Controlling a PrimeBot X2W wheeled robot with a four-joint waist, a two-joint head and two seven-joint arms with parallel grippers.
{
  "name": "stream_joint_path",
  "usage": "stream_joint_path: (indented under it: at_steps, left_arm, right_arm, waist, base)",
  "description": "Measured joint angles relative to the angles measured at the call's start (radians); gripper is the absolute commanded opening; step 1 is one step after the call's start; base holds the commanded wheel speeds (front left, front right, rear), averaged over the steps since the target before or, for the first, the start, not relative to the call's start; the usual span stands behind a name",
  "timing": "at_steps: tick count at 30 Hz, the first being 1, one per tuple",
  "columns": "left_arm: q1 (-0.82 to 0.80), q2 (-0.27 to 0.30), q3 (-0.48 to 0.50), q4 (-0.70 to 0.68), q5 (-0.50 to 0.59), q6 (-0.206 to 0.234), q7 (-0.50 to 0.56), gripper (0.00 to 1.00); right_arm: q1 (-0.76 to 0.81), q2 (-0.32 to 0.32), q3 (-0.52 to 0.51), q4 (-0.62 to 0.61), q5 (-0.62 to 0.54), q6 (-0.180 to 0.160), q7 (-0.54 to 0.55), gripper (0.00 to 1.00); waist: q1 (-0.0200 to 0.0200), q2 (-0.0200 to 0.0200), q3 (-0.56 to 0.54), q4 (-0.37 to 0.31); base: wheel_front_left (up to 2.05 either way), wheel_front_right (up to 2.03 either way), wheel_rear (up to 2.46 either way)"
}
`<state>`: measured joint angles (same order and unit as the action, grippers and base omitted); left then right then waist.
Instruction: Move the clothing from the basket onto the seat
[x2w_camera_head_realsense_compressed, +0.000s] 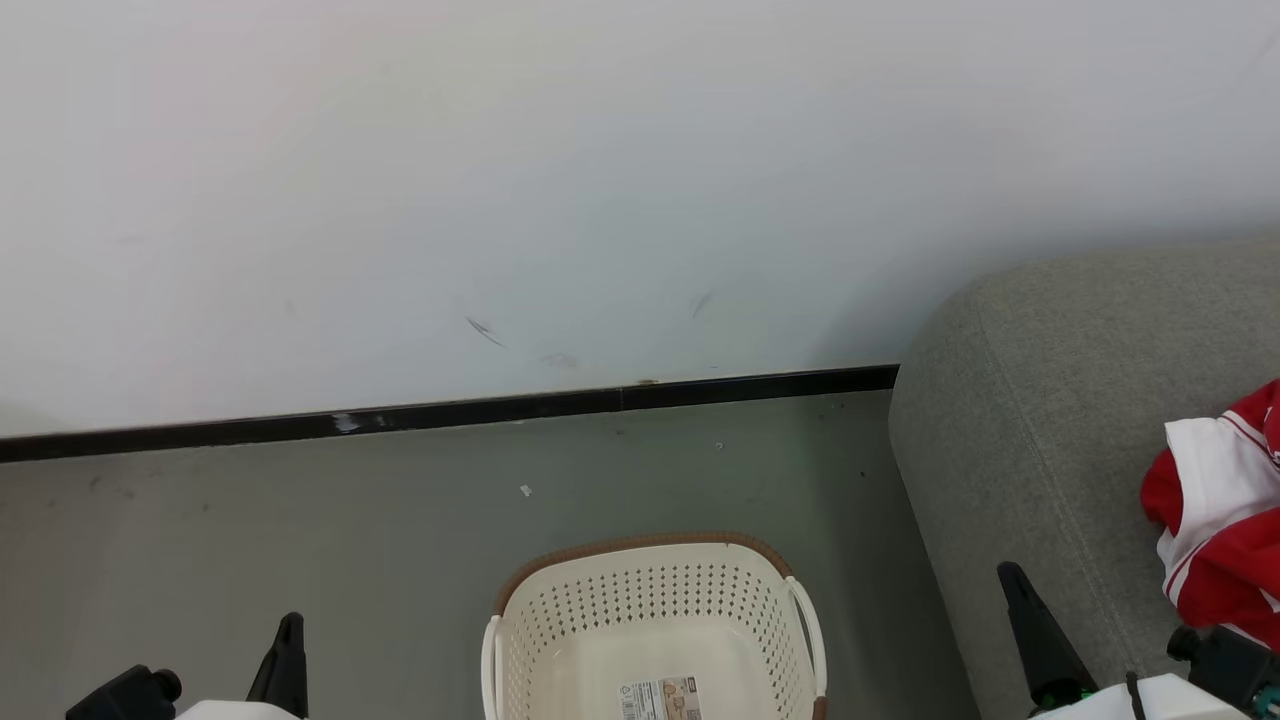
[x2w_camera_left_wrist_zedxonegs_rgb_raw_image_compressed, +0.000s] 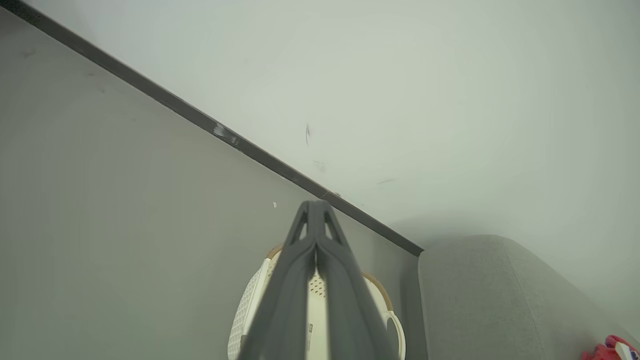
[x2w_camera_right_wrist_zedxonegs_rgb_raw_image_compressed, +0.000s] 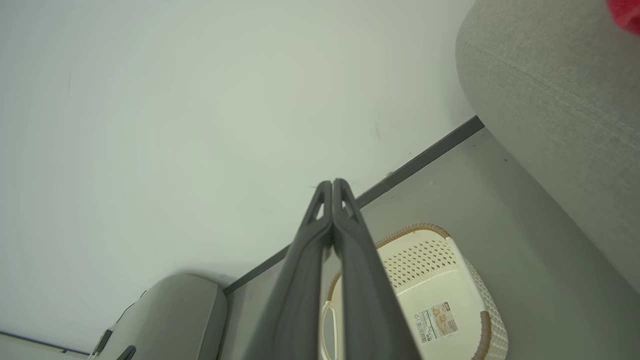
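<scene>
Spanning the far side: white wall (x2w_camera_head_realsense_compressed: 500, 150), black skirting (x2w_camera_head_realsense_compressed: 450, 412), grey floor (x2w_camera_head_realsense_compressed: 300, 540) below. Seat (x2w_camera_head_realsense_compressed: 1040, 400) sits at right, its end against the wall. Basket (x2w_camera_head_realsense_compressed: 650, 600) stands upright on the floor, centre, just left of the seat. Clothing (x2w_camera_head_realsense_compressed: 1215, 520) lies bunched on the seat, far right, well apart from the basket. Left pincer (x2w_camera_left_wrist_zedxonegs_rgb_raw_image_compressed: 316, 205) and right pincer (x2w_camera_right_wrist_zedxonegs_rgb_raw_image_compressed: 332, 182): both fully closed, fingers pressed together, gripping nothing, one on each side of the basket. Label sticker (x2w_camera_head_realsense_compressed: 660, 698) shows on the basket bottom.
</scene>
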<state>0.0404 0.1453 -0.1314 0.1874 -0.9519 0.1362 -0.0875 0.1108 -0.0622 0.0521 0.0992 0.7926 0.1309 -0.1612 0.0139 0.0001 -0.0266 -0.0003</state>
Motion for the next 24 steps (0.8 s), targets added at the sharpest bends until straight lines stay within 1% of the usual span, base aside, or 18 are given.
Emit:
stream_joint_path:
  at_steps: [4, 6, 19, 24]
  left_arm:
    - [-0.013, -0.015, 0.013, 0.001, -0.043, -0.017, 0.013, 0.0]
    - [-0.013, -0.016, 0.021, 0.002, -0.066, -0.026, 0.018, 0.0]
    - [-0.021, -0.036, 0.065, 0.017, -0.208, -0.07, 0.061, 0.0]
    - [-0.037, -0.047, 0.083, 0.021, -0.264, -0.097, 0.078, 0.0]
  right_arm:
    - [-0.008, -0.002, -0.001, 0.01, 0.064, 0.0, 0.01, 0.0]
    - [-0.02, -0.005, -0.004, 0.012, 0.094, 0.0, 0.017, 0.0]
    - [-0.044, -0.019, -0.009, 0.05, 0.3, 0.0, 0.049, 0.0]
    - [-0.078, -0.031, -0.013, 0.069, 0.377, 0.0, 0.066, 0.0]
  waist:
    - [0.0, 0.0, 0.0, 0.0]
    - [-0.0008, 0.0, 0.0, 0.0]
    - [-0.0096, 0.0, 0.01, 0.0]
    - [-0.0117, 0.0, 0.014, 0.0]
  base:
    - [0.0, 0.0, 0.0]
    - [0.0, 0.0, 0.0]
    - [0.0, 0.0, 0.0]
    - [0.0, 0.0, 0.0]
